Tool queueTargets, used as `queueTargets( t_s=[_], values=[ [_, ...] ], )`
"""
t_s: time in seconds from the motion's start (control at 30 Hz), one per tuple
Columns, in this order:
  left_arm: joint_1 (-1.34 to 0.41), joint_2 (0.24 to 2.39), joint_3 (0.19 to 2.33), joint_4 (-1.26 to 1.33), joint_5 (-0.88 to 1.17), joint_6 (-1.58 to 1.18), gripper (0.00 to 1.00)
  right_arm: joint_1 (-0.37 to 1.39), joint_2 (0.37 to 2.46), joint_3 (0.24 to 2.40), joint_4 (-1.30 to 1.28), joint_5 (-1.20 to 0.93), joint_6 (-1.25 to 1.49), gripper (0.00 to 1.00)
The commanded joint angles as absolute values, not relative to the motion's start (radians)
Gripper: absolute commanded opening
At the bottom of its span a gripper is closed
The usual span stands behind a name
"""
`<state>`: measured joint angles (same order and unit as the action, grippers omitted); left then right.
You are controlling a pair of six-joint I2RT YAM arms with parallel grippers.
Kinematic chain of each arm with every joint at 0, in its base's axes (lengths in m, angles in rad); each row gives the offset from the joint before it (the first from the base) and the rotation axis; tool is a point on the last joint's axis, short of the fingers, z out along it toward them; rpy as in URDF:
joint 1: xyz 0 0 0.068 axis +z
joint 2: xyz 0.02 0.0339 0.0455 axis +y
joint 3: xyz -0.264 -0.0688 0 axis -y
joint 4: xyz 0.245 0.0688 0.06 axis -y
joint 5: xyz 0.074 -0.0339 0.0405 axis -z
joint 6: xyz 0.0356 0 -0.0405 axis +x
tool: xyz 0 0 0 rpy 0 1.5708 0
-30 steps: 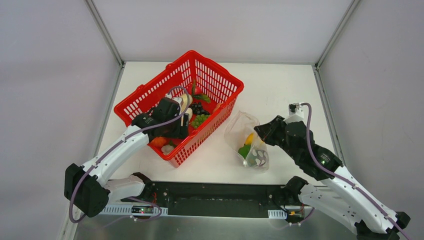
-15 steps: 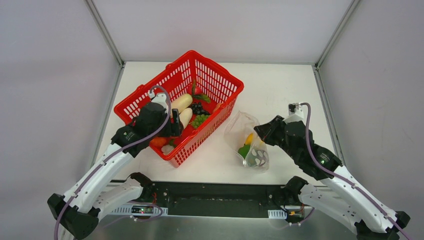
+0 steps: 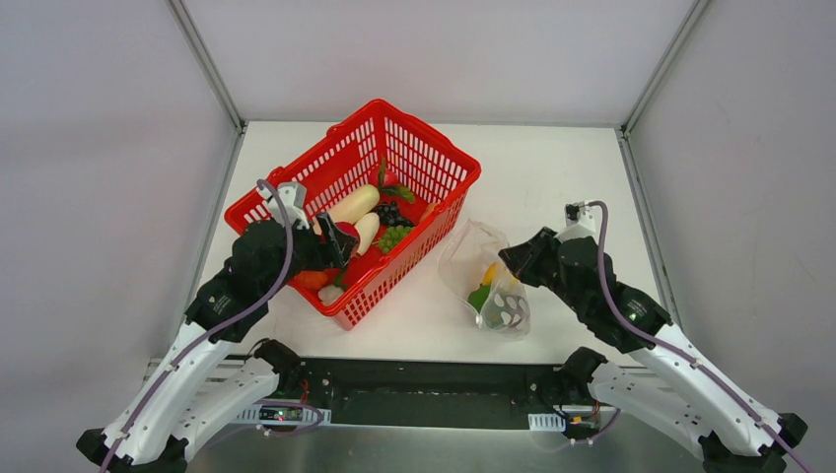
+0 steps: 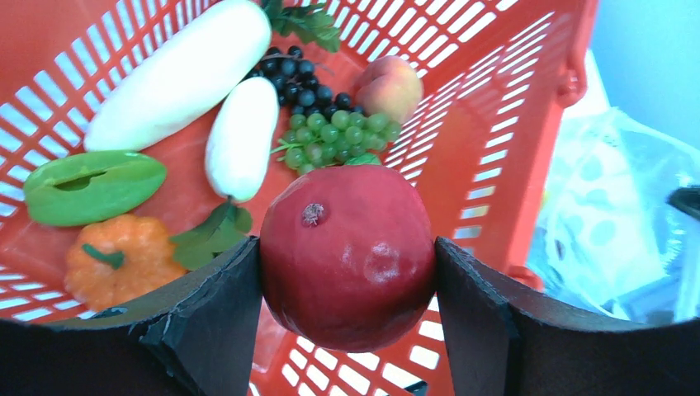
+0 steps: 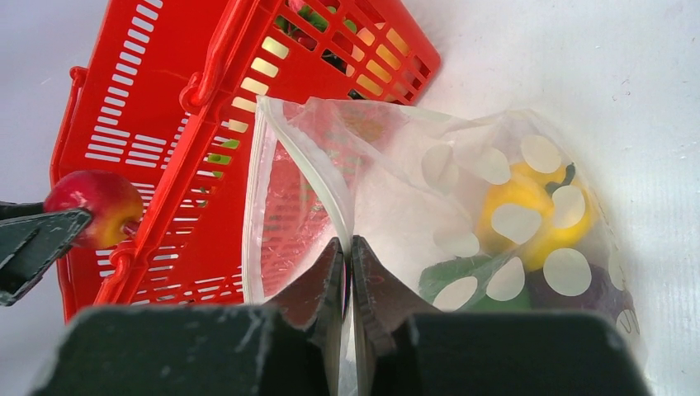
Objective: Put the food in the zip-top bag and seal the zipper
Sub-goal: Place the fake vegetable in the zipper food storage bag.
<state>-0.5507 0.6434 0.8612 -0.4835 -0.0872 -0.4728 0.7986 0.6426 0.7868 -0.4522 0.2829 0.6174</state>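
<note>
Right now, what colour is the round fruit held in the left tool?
The fruit is mostly deep red; the left wrist view shows it best.

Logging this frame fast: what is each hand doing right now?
Left hand: closed on a red fruit.
Right hand: shut, pinching the zip-top bag by its open edge.

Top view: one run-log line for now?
left jaws: shut on red fruit over basket | right jaws: shut on zip-top bag | zipper: unsealed | bagged: yellow fruit
</note>
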Motion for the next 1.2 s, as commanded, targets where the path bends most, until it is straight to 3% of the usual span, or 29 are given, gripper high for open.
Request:
queueTargets(
  t_s=[0.0, 0.33, 0.6, 1.17],
  values=[
    [-0.557, 0.601, 0.860, -0.353, 0.008, -0.530, 0.39, 0.802, 0.647, 0.790, -0.414, 0.278, 0.616, 0.09],
    [-0.657, 0.660, 0.907, -0.150, 0.204, -0.565, 0.41, 0.801, 0.646, 0.787, -0.406, 0.270, 0.623, 0.10],
    [-0.877, 0.833, 0.991, -0.105, 0.174, -0.450, 0.42, 0.801, 0.648, 0.792, -0.403, 0.257, 0.623, 0.09],
    [-1.073, 1.218, 1.210, -0.151, 0.035, -0.348, 0.45, 0.801, 0.580, 0.777, -0.348, 0.199, 0.594, 0.10]
  ],
)
